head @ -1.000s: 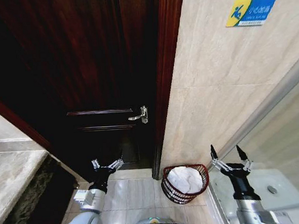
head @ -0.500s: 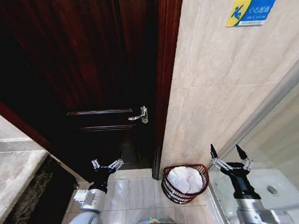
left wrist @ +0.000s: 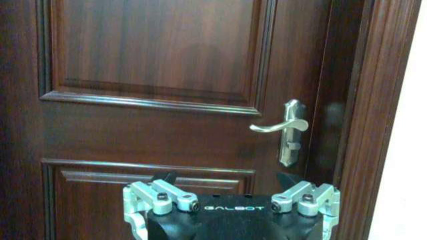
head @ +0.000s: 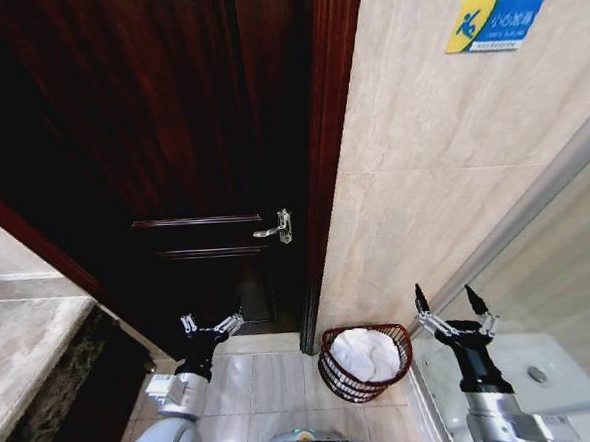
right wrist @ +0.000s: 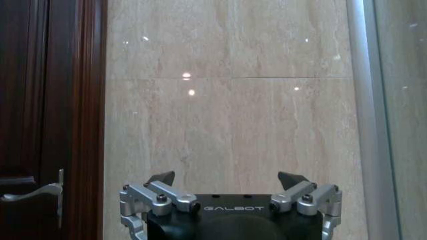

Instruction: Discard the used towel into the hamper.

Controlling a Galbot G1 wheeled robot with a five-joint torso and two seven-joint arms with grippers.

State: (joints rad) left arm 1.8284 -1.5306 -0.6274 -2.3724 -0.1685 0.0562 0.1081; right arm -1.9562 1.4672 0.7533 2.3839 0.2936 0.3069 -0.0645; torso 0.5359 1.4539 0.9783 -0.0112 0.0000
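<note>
The hamper, a small round dark red-brown wire basket, stands on the tiled floor against the beige wall beside the door frame. A white towel lies bunched inside it. My right gripper is raised just to the right of the hamper, open and empty, facing the wall in the right wrist view. My left gripper hangs open and empty to the left of the hamper, in front of the dark wooden door; its fingertips show spread in the left wrist view.
A dark wooden door with a metal lever handle fills the wall ahead. A stone counter runs along the left. A glass shower partition stands on the right, with a blue caution sign above.
</note>
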